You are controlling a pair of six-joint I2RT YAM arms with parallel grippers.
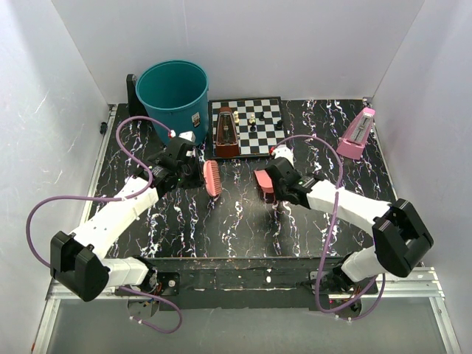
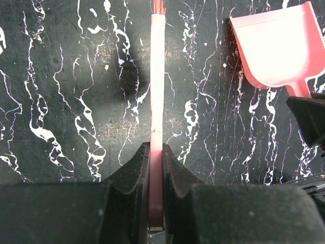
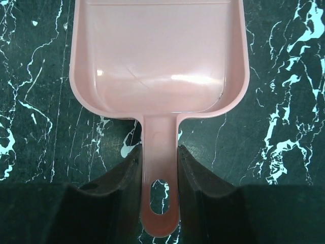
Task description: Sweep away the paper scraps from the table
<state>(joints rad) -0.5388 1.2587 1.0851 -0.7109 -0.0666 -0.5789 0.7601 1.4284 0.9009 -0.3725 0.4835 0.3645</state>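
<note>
No paper scraps show in any view. My left gripper [image 1: 200, 174] is shut on the handle of a pink brush [image 1: 213, 179]. The left wrist view shows the brush [image 2: 158, 76] edge-on between the fingers [image 2: 134, 168], held over the black veined table [image 1: 236, 228]. My right gripper [image 1: 273, 178] is opening around the handle of a pink dustpan [image 1: 262, 181]. In the right wrist view the dustpan [image 3: 157, 56] has an empty tray. The dustpan also shows in the left wrist view [image 2: 277, 46], to the right of the brush. Brush and dustpan face each other at mid-table, a small gap apart.
A teal bin [image 1: 173, 88] stands at the back left. A chessboard [image 1: 258, 125] with a few pieces lies at the back middle, with a brown metronome [image 1: 226, 133] on its left part. A pink metronome [image 1: 357, 134] stands at the back right.
</note>
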